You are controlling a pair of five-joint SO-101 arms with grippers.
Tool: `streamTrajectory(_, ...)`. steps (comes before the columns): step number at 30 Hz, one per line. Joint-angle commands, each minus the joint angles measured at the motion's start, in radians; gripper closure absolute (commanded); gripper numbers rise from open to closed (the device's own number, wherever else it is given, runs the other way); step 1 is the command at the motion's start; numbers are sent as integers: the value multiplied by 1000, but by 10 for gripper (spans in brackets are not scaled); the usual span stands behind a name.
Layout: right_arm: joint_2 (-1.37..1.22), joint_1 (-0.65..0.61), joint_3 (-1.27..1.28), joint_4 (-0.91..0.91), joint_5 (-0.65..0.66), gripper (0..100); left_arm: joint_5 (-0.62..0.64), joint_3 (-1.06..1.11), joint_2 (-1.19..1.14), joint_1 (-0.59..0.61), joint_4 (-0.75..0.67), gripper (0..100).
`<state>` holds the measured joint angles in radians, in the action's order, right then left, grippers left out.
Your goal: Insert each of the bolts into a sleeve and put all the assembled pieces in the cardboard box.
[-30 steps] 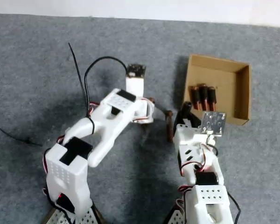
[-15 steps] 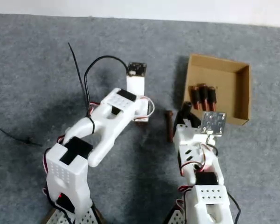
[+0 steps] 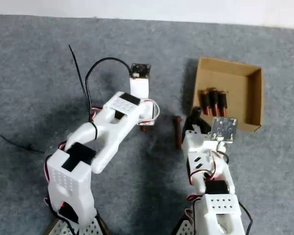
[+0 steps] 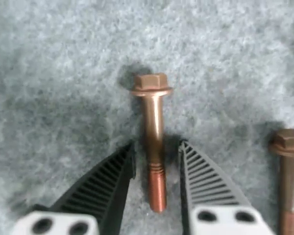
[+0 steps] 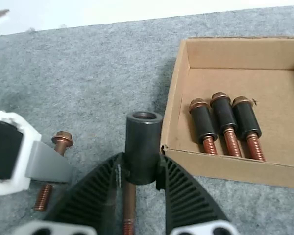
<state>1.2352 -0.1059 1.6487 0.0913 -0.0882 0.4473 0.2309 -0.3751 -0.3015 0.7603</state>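
The right arm [image 3: 206,161] is folded close to its base, its wrist pointing up the table. The right gripper [image 5: 142,159] is clamped on a black sleeve [image 5: 143,139], which stands upright with its open bore on top. Beneath it a bolt [image 5: 129,203] lies on the carpet [image 4: 49,73] between the fingers, untouched; in the high view that bolt [image 3: 178,131] lies lengthwise just left of the gripper.

The left arm [image 3: 103,132] stretches diagonally from its base toward the middle of the table, wrist bent down over the carpet. The left gripper [image 4: 157,144] is spread apart, its fingers [image 4: 112,176] on either side of a second bolt [image 4: 153,122]. That bolt lies flat with its threaded end between the tips and its hex head pointing away. No contact can be made out.

Farther right stands the box [image 5: 235,171], near the sleeve, with three assembled pieces [image 5: 224,117] side by side inside.

Since a second ago the left wrist has shifted slightly left and up the table, away from the right arm. The right arm, sleeve and box have kept their places.
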Motion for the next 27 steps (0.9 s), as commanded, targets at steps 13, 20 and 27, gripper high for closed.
streamTrajectory(13,24,5,-13,-36,11,994,-6,-127,-117,47,-106,852)
streamTrajectory(20,24,5,-13,-36,11,994,-5,-139,-117,42,-54,852)
streamTrajectory(27,24,5,-13,-36,11,994,2,-199,-119,39,43,852)
